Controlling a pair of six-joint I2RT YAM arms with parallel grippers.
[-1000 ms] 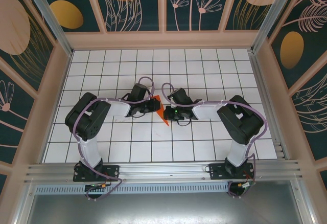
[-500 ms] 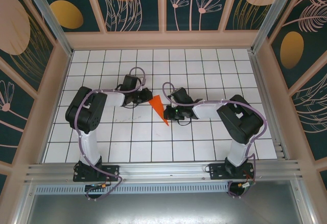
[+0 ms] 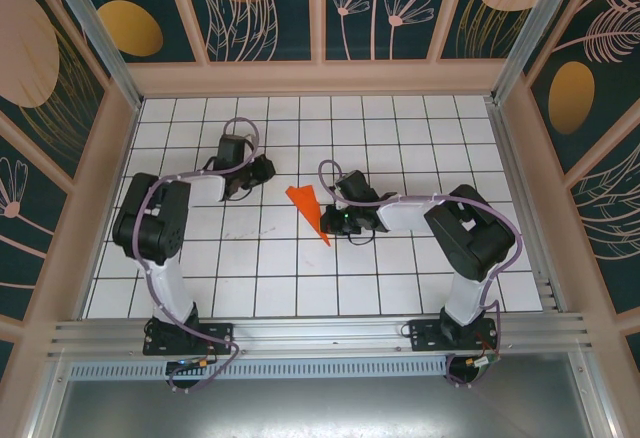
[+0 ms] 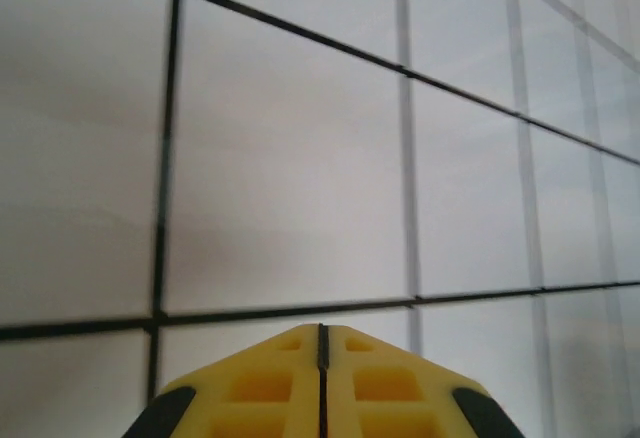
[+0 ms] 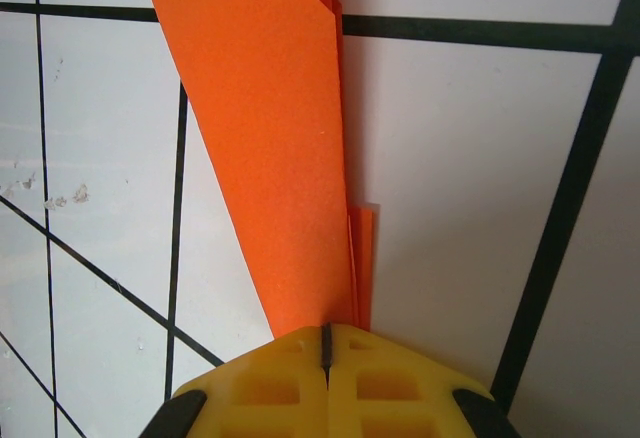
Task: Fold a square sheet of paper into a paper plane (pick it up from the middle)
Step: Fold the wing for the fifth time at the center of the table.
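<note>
- The paper plane [image 3: 309,212], a narrow orange-red dart, sits near the middle of the white gridded table [image 3: 400,118], with its broad end pointing away from the arm bases and its sharp tip towards them.
- The right gripper [image 3: 330,220] meets the plane's right edge. In the right wrist view its jaws are clenched on the folded paper [image 5: 270,148], whose layers run straight down between the yellow fingertips [image 5: 280,383].
- The left gripper [image 3: 263,171] is up and to the left of the plane, apart from it.
- In the left wrist view, the left gripper [image 4: 321,343] has its jaws pressed together on nothing, above bare tiles.
</note>
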